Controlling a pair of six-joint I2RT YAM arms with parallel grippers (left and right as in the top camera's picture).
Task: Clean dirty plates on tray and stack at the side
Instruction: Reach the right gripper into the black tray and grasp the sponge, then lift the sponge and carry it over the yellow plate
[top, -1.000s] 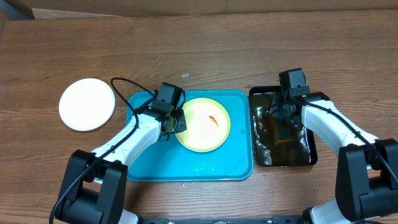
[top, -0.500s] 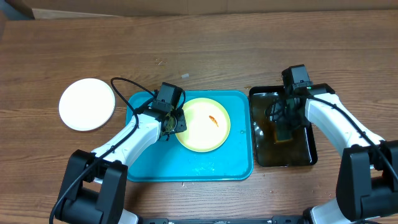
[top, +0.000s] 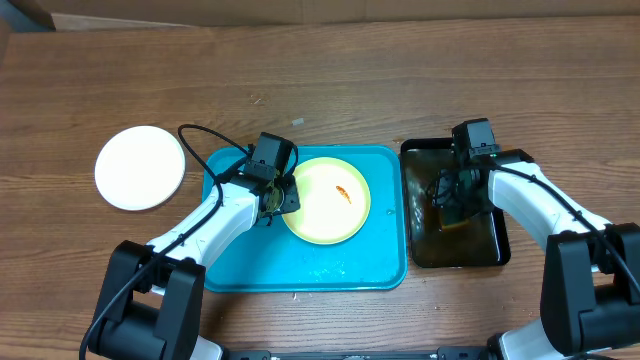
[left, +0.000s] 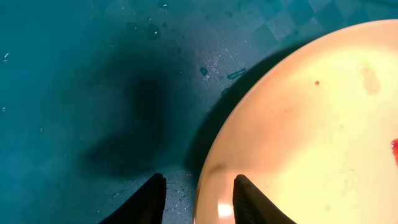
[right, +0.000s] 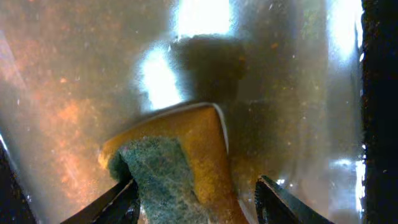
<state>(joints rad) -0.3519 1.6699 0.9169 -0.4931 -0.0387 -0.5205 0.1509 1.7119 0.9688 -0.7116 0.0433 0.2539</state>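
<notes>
A pale yellow plate (top: 325, 205) with an orange-red smear (top: 343, 194) lies on the turquoise tray (top: 240, 270). My left gripper (top: 283, 197) is at the plate's left rim. In the left wrist view the left gripper (left: 199, 200) is open and straddles the rim of the plate (left: 311, 124), one finger over the plate and one over the tray (left: 74, 93). A white plate (top: 140, 167) rests on the table left of the tray. My right gripper (top: 448, 200) hangs over the black basin. It is open around a yellow and green sponge (right: 180, 155), with its right finger apart from the sponge.
The black basin (top: 497, 255) of brown water stands right of the tray. Brown wooden table stretches behind the tray and basin. Both arms reach in from the near edge.
The right gripper has shifted slightly within the basin and the sponge now stands between its jaws. The left arm and the yellow plate have not moved.
</notes>
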